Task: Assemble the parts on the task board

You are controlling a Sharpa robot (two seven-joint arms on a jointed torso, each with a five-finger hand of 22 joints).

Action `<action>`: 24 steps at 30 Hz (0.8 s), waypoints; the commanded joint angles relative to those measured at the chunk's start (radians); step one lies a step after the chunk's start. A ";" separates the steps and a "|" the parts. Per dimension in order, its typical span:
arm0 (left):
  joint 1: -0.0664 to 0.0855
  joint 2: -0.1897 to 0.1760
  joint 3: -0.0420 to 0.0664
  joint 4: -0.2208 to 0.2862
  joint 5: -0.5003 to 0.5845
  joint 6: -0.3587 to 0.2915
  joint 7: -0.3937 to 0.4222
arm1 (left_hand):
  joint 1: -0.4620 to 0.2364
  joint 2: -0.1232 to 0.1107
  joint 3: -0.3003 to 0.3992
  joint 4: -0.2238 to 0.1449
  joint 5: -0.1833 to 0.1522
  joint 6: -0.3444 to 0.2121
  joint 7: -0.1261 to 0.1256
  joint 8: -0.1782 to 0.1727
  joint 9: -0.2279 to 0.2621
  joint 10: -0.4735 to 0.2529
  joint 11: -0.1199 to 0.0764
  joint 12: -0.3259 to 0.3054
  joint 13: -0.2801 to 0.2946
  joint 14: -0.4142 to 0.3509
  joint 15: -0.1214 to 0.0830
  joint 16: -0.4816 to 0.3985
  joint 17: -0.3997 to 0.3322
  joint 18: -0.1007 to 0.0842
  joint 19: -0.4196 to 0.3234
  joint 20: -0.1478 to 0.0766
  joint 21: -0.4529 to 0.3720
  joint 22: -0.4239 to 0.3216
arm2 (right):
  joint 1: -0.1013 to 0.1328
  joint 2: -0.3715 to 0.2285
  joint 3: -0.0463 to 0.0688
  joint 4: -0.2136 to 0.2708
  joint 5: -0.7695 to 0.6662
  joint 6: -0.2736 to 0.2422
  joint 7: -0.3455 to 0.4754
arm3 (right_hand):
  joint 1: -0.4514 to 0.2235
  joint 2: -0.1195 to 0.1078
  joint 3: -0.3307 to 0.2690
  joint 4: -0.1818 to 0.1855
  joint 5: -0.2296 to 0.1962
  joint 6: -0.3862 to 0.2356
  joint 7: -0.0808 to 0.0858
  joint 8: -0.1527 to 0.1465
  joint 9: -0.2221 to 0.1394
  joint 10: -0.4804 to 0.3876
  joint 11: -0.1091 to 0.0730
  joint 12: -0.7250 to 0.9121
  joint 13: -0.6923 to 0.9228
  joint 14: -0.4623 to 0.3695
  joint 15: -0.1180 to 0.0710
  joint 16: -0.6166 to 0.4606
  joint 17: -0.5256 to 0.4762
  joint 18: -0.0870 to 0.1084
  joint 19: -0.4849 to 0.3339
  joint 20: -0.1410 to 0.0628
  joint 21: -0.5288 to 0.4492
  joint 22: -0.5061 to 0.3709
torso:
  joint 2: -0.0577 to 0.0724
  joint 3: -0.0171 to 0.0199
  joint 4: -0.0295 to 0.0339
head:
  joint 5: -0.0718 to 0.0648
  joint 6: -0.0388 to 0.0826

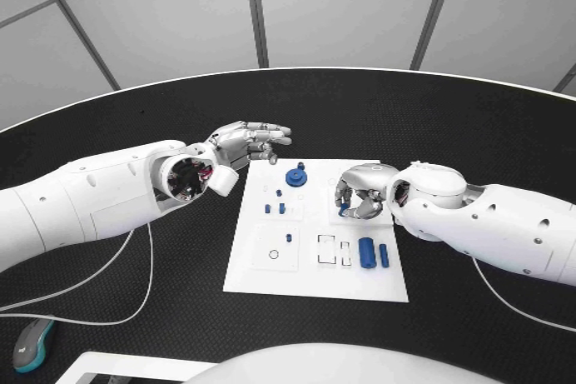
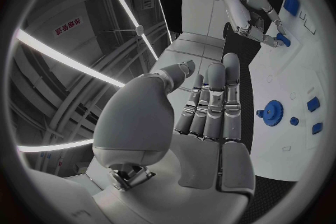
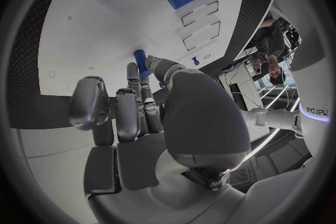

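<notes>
The white task board [image 1: 315, 276] lies in the middle of the table. On it are a blue gear [image 1: 295, 178], several small blue pegs [image 1: 275, 207] and two blue cylinders [image 1: 374, 253] by empty rectangular slots [image 1: 326, 246]. My right hand [image 1: 363, 192] hovers over the board's right upper part and pinches a small blue peg [image 3: 140, 61] between thumb and a finger, low over the white surface. My left hand [image 1: 249, 142] is beside the board's far left corner, above the table, with its fingers [image 2: 213, 102] straight and holding nothing. The left wrist view shows the gear [image 2: 271, 112] and the right hand [image 2: 253, 18].
A white cable [image 1: 135, 271] trails over the black table on the left. A grey and teal device [image 1: 30, 347] lies at the near left edge, and a white frame [image 1: 120, 369] sits close by.
</notes>
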 commanded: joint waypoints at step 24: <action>0.000 0.007 0.000 -0.013 0.000 0.002 -0.002 | 0.003 0.002 -0.006 0.001 -0.004 -0.002 0.005 0.001 0.002 -0.006 -0.004 0.008 0.002 -0.010 -0.001 0.006 -0.003 0.016 0.001 0.006 -0.004 -0.002 | -0.003 -0.082 0.003 0.147 0.000 -0.129 -0.041 | 0.031 0.062 0.035 -0.039 -0.019 0.062 -0.010 0.048 0.034 0.085 -0.018 -0.012 0.013 0.042 -0.026 0.004 0.001 -0.020 0.041 -0.018 0.039 0.136 | -0.004 -0.0012 -0.0037 | 0.007 -0.002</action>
